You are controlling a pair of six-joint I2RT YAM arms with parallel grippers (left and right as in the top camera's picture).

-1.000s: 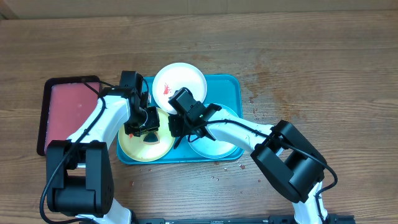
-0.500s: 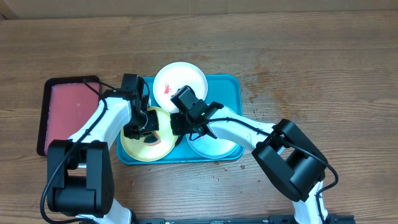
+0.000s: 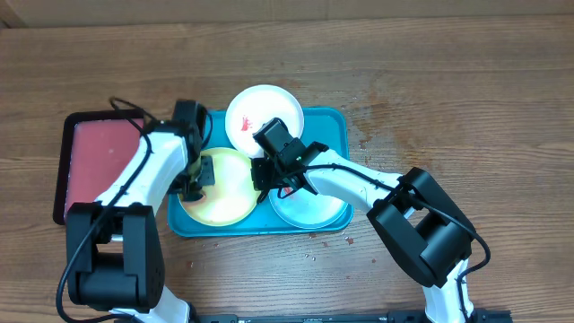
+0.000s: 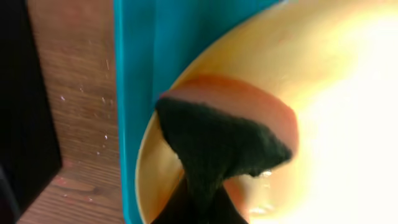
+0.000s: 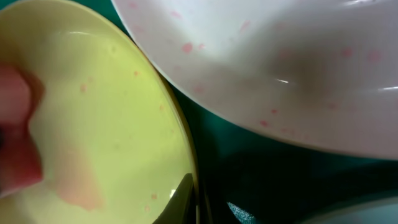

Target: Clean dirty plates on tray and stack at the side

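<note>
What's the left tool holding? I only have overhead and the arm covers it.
Observer: A sponge, dark scouring face over an orange body, pressed on the yellow-green plate by its rim.
Operator: Does the white plate have just that red smear?
Observer: No, the right wrist view shows faint pink specks across it.
Operator: Is the right tool gripping anything?
Observer: It's shut at the yellow-green plate's rim; whether it pinches it, I can't tell.
</note>
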